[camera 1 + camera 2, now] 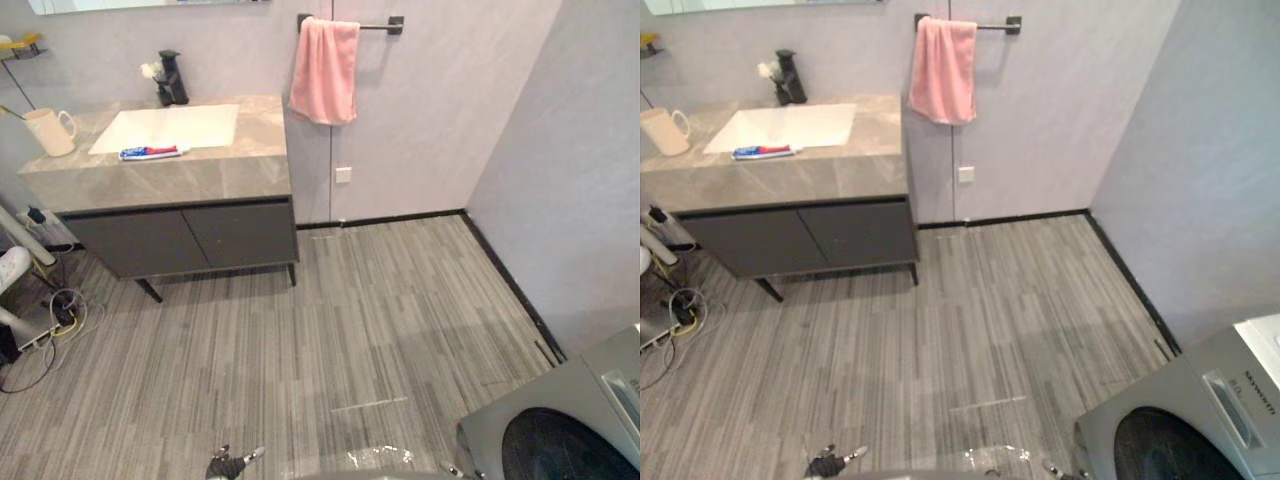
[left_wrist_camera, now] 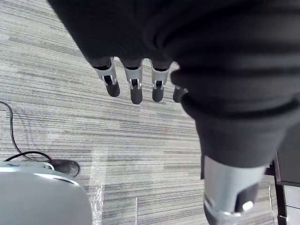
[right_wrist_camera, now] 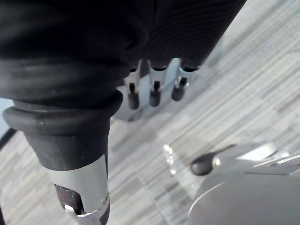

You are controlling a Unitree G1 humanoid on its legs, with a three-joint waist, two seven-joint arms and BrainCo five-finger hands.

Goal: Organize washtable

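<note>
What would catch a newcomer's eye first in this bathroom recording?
The pink towel hanging from a black wall bar stands out, just right of the grey stone-topped washtable. On its counter a red, white and blue toothpaste tube lies before the white sink, a cream mug at the left end. A grey washing machine sits at lower right.

- Washer point(image 1: 1196, 402), well apart from the washtable point(image 1: 845, 176), across the floor: a short line of dark lettering runs along its pale top panel, next to a small rectangular window. It seems to read "Skyworth".
- Tube point(image 1: 762, 152) on the washtable, just in front of the basin point(image 1: 785, 127): red and blue markings, any print too small to read.
</note>
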